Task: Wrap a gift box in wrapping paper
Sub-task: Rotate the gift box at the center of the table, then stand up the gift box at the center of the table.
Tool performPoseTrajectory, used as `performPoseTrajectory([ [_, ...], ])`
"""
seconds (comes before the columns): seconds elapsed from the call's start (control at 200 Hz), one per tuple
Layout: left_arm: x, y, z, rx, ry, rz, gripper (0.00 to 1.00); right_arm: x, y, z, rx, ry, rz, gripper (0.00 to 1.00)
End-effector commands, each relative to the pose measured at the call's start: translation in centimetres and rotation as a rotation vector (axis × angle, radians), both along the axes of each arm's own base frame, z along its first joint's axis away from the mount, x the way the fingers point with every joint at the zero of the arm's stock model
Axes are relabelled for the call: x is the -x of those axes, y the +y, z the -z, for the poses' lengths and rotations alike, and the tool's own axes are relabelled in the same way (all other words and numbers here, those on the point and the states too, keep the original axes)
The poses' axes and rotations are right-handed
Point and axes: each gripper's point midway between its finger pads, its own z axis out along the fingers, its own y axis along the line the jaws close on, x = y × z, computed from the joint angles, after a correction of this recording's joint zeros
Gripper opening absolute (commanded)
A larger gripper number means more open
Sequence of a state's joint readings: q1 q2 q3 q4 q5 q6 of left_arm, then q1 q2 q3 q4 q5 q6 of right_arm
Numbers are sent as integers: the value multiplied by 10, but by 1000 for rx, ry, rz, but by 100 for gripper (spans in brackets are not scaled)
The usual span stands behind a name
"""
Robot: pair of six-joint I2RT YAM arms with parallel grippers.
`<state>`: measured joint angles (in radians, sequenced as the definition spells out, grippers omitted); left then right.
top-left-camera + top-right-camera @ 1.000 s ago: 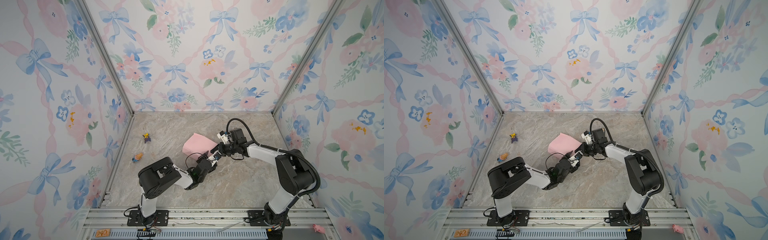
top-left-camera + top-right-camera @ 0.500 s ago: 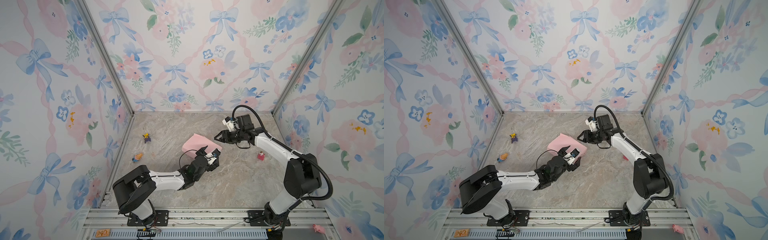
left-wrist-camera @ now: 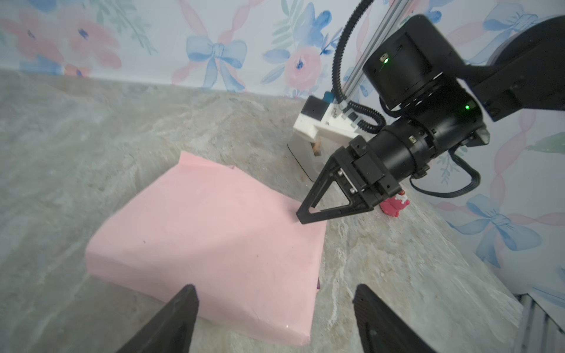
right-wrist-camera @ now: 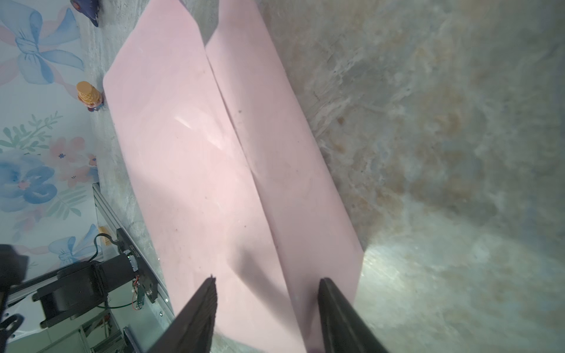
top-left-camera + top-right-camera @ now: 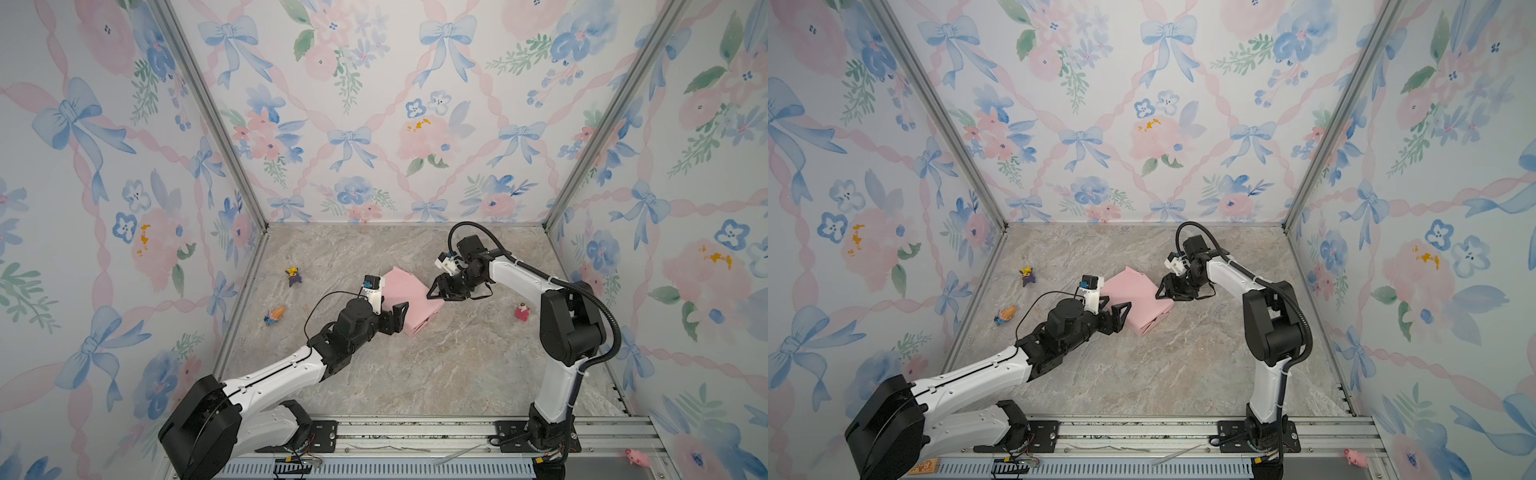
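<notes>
Drawn apart since a second ago: left gripper (image 5: 397,318) gaping empty beside the wrapping paper (image 5: 409,293) folded mid-table, probably over the gift box, right gripper (image 5: 435,291) half-open, empty, touching its corner; tape dispenser (image 3: 301,154) only in left wrist view.

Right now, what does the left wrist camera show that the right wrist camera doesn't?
Left wrist only: the right end effector side-on, tips at the pale pink wrapping paper; a grey-beige tape dispenser; a small red toy figure. Right wrist only: the paper's overlapping seam; an orange cone-shaped toy. Both: that folded paper and the marble tabletop.
</notes>
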<state>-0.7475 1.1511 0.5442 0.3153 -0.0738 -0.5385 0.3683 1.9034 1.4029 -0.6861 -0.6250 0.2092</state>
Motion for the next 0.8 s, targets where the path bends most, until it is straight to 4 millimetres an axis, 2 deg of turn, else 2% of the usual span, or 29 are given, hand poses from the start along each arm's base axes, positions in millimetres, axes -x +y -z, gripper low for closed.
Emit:
performPoseTrajectory([
  [0.0,13,0,28,101,213,-1,83,39,22,-22,-94,58,-28,56],
  [0.06,11,4,35,125,259,-22,83,56,33,-33,-125,62,-39,57],
  [0.115,9,8,42,147,300,-45,83,61,31,-40,-125,58,-25,57],
  [0.19,6,14,49,171,342,-71,84,56,10,-42,-48,39,40,59],
  [0.255,2,18,50,177,343,-84,84,48,-13,-33,49,35,90,60],
  [0.32,-3,21,51,194,340,-94,84,40,-21,-23,96,46,94,59],
  [0.42,-11,22,56,232,370,-95,83,29,-5,-16,71,57,58,59],
  [0.58,-17,15,71,248,431,-78,78,22,25,-6,-5,87,11,59],
  [0.69,-21,7,78,257,461,-54,74,17,33,4,-31,108,20,58],
  [0.79,-24,-5,80,271,482,-14,72,14,44,5,-85,118,13,57],
])
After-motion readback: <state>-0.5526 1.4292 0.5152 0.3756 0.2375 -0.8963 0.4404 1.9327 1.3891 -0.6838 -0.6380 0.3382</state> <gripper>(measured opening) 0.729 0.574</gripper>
